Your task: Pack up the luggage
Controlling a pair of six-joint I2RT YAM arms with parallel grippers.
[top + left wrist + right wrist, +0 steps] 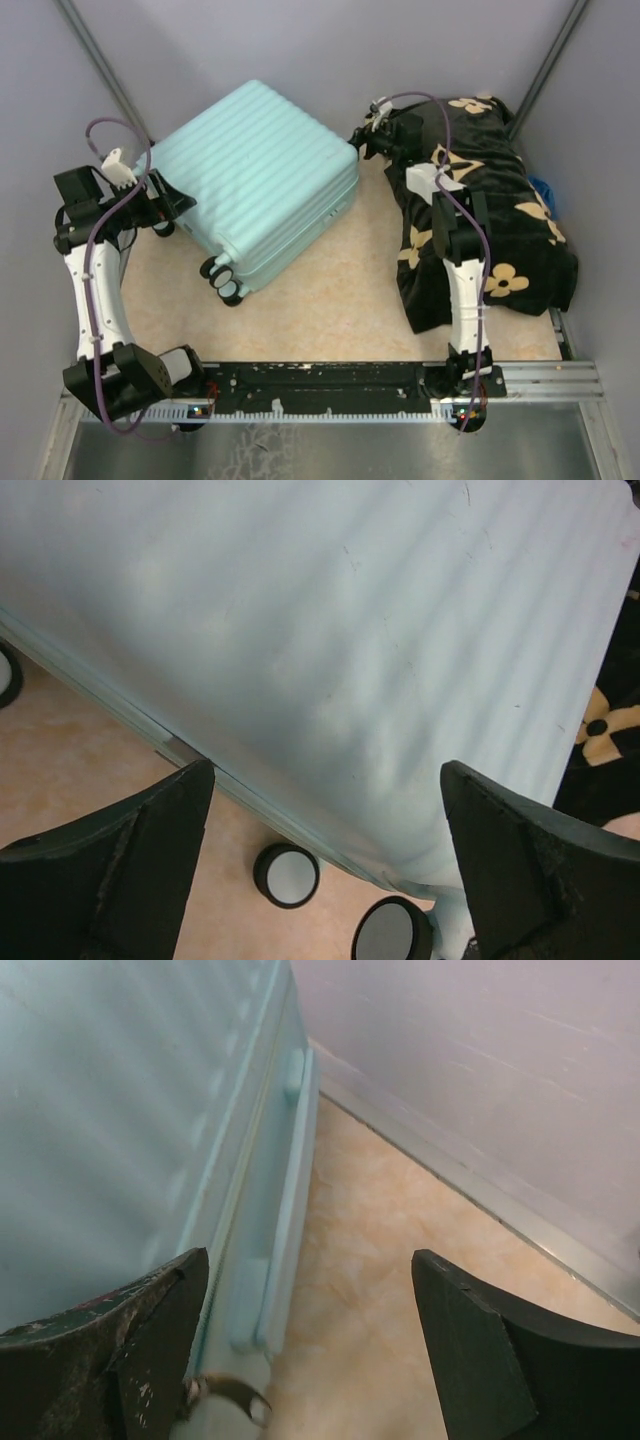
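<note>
Luggage (262, 175) is lying shut at the far left of the table (330, 300) as the left gripper (325, 775) and right gripper (310, 1260) are flanking it, jaws spread and empty, apparently needing a seam hold to lift the lid before the blanket (490, 230) goes in.

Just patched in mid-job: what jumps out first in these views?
A closed mint-blue ribbed suitcase lies flat, left of centre. A black blanket with tan flowers is heaped along the right side. The left fingers and right fingers stand open at the suitcase's opposite corners, holding nothing.
</note>
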